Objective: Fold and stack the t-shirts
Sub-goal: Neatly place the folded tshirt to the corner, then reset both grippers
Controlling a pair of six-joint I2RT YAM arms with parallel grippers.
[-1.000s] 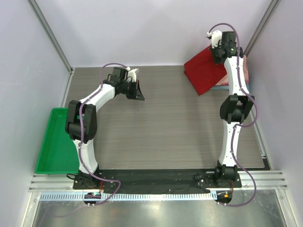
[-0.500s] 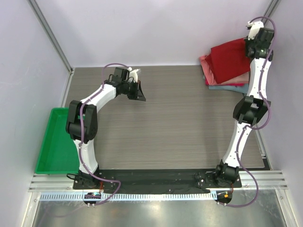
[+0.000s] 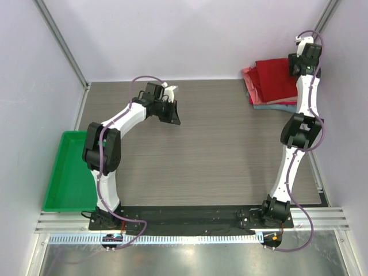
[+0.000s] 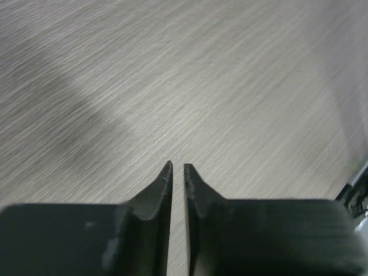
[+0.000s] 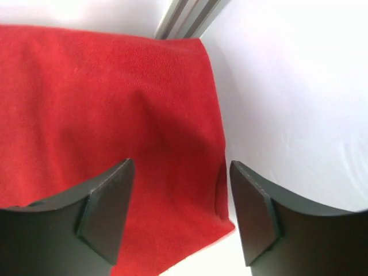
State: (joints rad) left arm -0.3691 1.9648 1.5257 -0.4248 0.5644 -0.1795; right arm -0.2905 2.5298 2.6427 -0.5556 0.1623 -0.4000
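Grey wood-grain table (image 3: 201,149), pale lilac walls (image 3: 172,40)

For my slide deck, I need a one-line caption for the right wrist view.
Jaws open, the right end effector hovers over the deep red t-shirt.

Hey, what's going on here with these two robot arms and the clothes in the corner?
The two arms are folding and stacking t-shirts. The right tool hangs open just above a deep red shirt, which lies folded on top of a pile in the far right corner, over a pink shirt and a teal shirt. It grips nothing. The left tool is nearly closed and empty over the table. A green tray sits at the left edge.
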